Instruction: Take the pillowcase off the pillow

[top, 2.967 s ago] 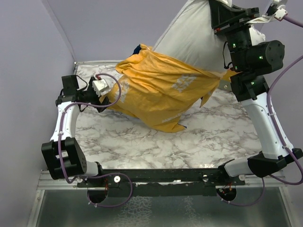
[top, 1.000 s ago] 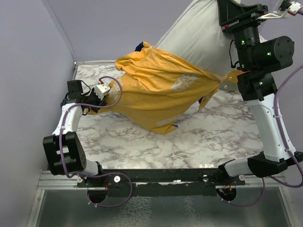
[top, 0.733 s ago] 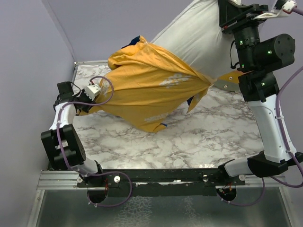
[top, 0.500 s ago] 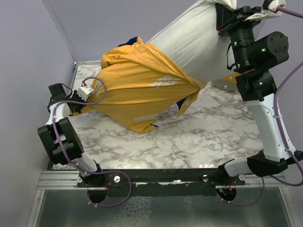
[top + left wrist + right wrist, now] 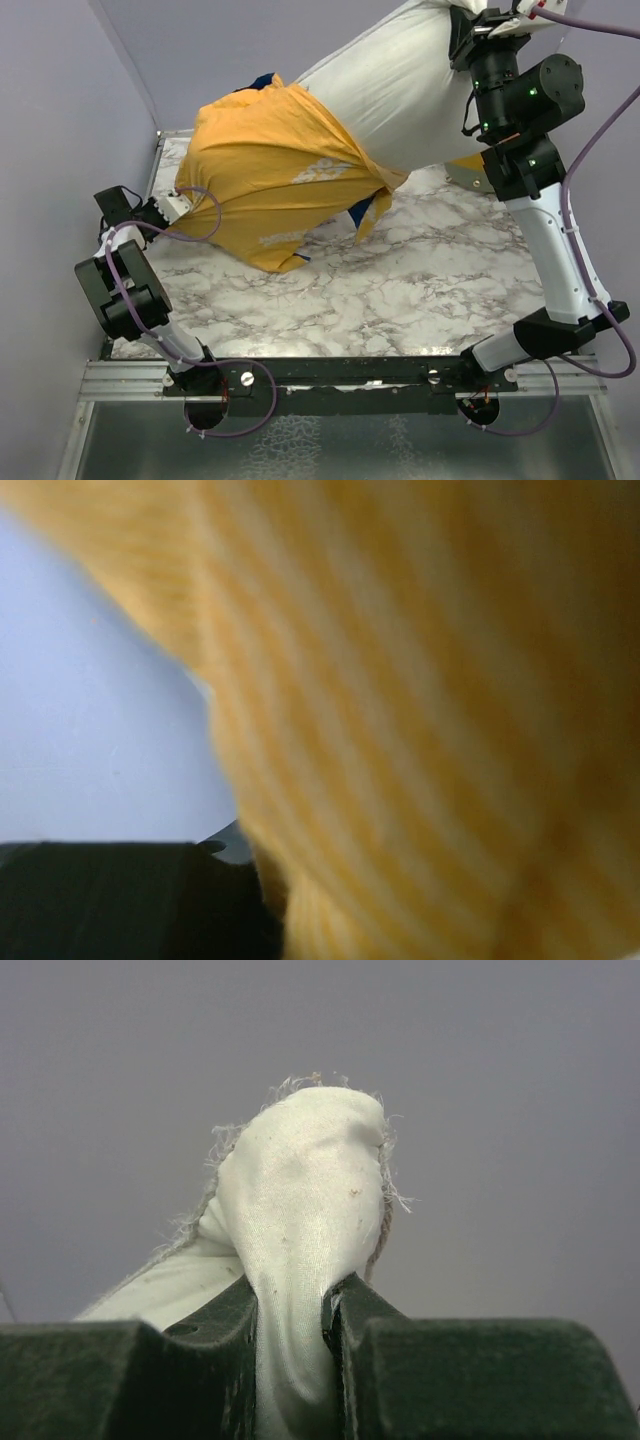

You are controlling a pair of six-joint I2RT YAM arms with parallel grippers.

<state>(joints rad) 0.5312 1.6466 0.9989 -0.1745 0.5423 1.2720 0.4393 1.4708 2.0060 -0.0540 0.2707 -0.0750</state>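
Seen from above, the right gripper [image 5: 468, 22] held the white pillow [image 5: 400, 80] by one corner, high over the counter [image 5: 430, 290]. That let the yellow-orange pillowcase [image 5: 270, 170], covering only the pillow's lower end near the counter, slide partway off. The left gripper [image 5: 190, 208] anchored the case at the counter's left edge.

The left wrist view showed blurred yellow cloth, with the jaws pressed together on it.

In the right wrist view, the jaws pinched the pillow's frayed corner.

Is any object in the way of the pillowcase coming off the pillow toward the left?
Nothing visible does. The pillowcase, gripped by the left gripper, hangs above the marble table; only the pillow, pinched by the right gripper, is inside it.
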